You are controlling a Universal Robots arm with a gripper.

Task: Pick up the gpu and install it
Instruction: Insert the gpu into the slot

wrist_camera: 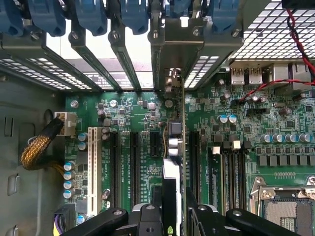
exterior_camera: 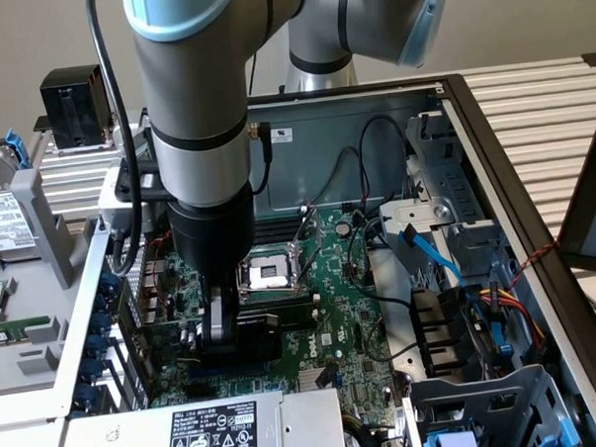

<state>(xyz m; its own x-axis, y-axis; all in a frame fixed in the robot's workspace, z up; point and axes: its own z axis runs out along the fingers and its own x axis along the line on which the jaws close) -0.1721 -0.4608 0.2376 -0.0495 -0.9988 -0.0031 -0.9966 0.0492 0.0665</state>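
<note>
**Seating the card squarely in its slot**

We have the gpu (wrist_camera: 173, 147) clamped edge-on between the jaws of the gripper (wrist_camera: 170, 216), which are closed on its upper part and not fully together, since the card's thickness keeps them apart. In the wrist view the card runs as a thin line straight away from the fingers toward the rear wall of the case, its silver bracket (wrist_camera: 173, 54) standing up in one of the openings there, beside the row of blue latches (wrist_camera: 88, 14). In the exterior view the gripper (exterior_camera: 224, 336) is low over the motherboard (exterior_camera: 351, 310), near the empty processor socket (exterior_camera: 269, 274), with the dark body of the card just under it.

We judge the card to be in, or just above, its slot; how deep the edge connector sits we cannot tell, because the card itself hides the contact line.

To do this step well, we would keep the card upright and parallel to the neighbouring slots (wrist_camera: 134, 162), so neither end enters first. The bracket should slide down flat against the rear wall instead of catching on the slot divider. Pressure is best applied straight down and evenly, with no twisting, as the board could flex. The yellow braided cable (wrist_camera: 37, 147) lies well apart and should not interfere.
</note>
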